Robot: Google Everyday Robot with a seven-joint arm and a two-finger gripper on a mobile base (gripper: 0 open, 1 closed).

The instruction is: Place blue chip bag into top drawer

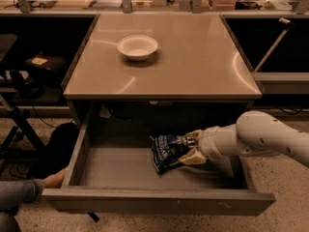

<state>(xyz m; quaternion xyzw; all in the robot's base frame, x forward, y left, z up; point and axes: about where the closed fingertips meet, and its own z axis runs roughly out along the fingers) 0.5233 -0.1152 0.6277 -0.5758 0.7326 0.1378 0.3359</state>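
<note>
**Arm pose.** The white arm (260, 139) enters from the right and reaches leftward, roughly level, into the open top drawer (159, 202). It runs below the near edge of the counter (203, 66). The end effector (189, 148) sits inside the drawer, right of the middle. One finger is above and one below the right end of the blue chip bag (166, 151) — the fingers are opening to release the bag.

**Containers and contents.**
- Top drawer: pulled out fully from under the counter's near edge. The blue chip bag is the only item visible in it. The bag is tilted, with its lower left corner on the drawer floor, under the near edge of the counter and slightly right of centre.
- White bowl (137, 46): upright on the counter, towards the far-left corner, and it looks empty.

**Materials and shapes.** The counter is a smooth, flat surface with soft reflections. The drawer is wide and shallow — grey metal, with a plain front panel and a bare floor. The bag is crumpled dark blue foil with white lettering. The arm housing is rounded and glossy.

A person's hand (53, 179) lies just beside the drawer's left front corner.
</note>
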